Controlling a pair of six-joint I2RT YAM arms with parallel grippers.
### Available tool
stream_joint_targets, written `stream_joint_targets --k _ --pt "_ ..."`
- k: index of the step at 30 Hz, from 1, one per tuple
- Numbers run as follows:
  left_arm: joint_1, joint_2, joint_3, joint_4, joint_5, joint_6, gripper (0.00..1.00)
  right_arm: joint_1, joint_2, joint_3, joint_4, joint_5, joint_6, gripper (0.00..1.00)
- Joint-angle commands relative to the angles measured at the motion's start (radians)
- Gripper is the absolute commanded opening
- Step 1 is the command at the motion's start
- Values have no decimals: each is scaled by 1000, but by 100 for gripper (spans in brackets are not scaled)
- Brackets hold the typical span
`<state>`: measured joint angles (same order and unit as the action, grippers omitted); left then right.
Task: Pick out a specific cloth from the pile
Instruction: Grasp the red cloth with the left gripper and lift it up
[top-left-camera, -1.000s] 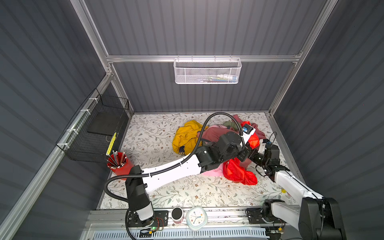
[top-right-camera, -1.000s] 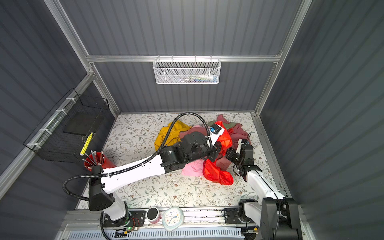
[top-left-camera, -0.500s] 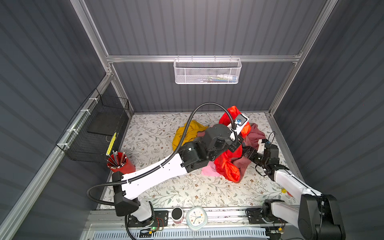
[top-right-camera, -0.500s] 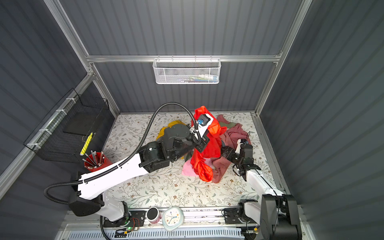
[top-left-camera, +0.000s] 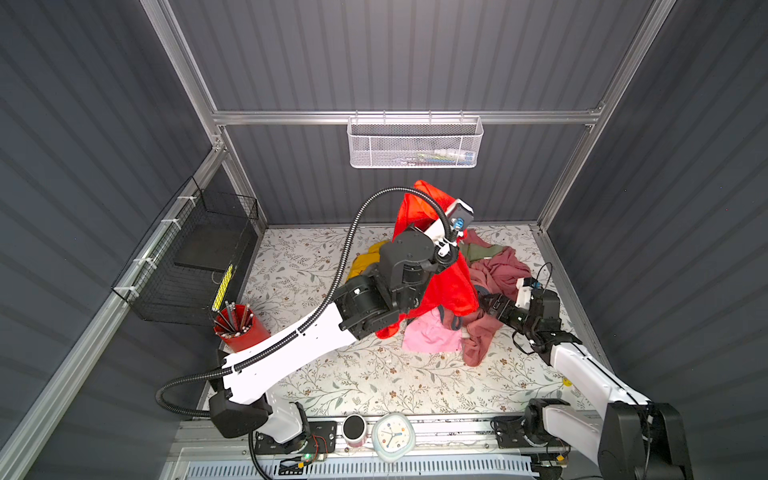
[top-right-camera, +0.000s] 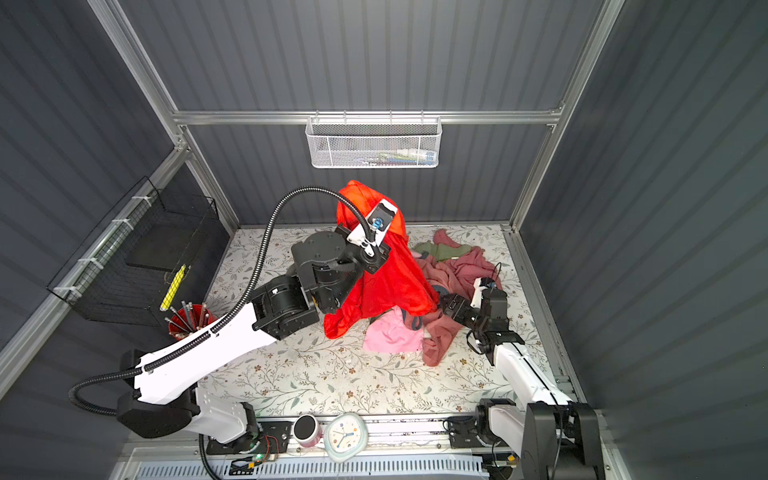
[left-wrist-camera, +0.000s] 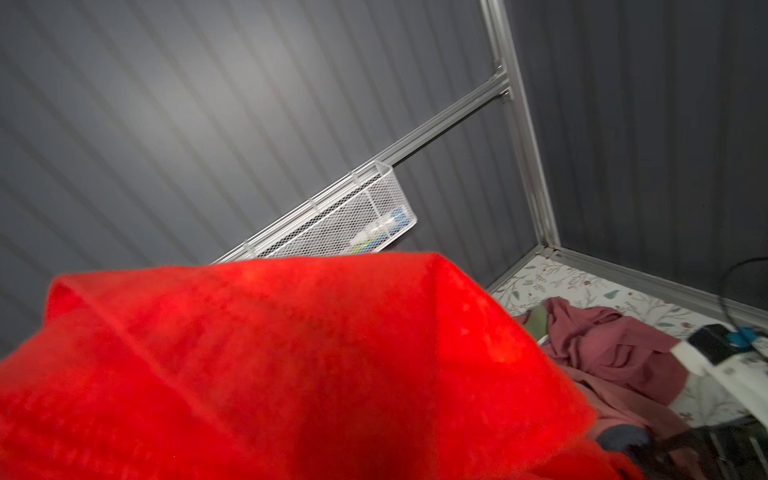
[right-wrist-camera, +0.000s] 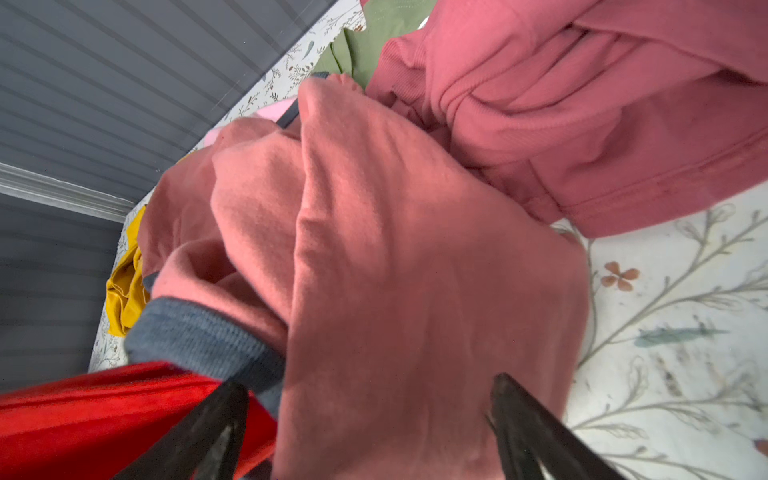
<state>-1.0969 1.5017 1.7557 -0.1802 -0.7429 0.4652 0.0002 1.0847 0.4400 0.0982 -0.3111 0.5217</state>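
A thin, slightly shiny, bright red cloth (top-left-camera: 449, 286) hangs like a tent from the raised tip of the left arm, seen in both top views (top-right-camera: 386, 286). Its peak is high above the floral-patterned table (top-left-camera: 374, 382). Its lower edge trails down beside the heap of mixed garments (top-left-camera: 498, 274), and whether it touches them cannot be told.

A second ago the red cloth lay bunched low on the right of that heap. Half a second ago it was partly up, and now it is nearly clear.

The left gripper is buried under red fabric, which half fills the left wrist view (left-wrist-camera: 291, 365). It is fully closed, and the hanging cloth suggests it pinches the fabric.

The right gripper (right-wrist-camera: 374, 419) has stayed low at the heap's right edge. Its black fingers are spread wide and grip nothing, with a dusty-rose fleece garment (right-wrist-camera: 415, 249) directly before them.

A light pink piece (top-left-camera: 432, 336), an olive-green piece (top-left-camera: 484, 251) and a yellow shirt (top-left-camera: 365, 262) remain on the table.

The picking looks almost done. What likely remains is carrying the trailing hem free and setting the cloth apart.
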Motion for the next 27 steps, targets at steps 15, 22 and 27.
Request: stream_joint_targets --k 15,22,27 --pt "175 -105 98 48 -100 164 0 57 -26 65 -75 22 -69 93" --pt "177 -100 162 90 -130 258 0 73 -26 72 -90 39 -79 93" --pt "177 -82 197 -20 -28 142 0 78 -26 72 -92 48 -80 93"
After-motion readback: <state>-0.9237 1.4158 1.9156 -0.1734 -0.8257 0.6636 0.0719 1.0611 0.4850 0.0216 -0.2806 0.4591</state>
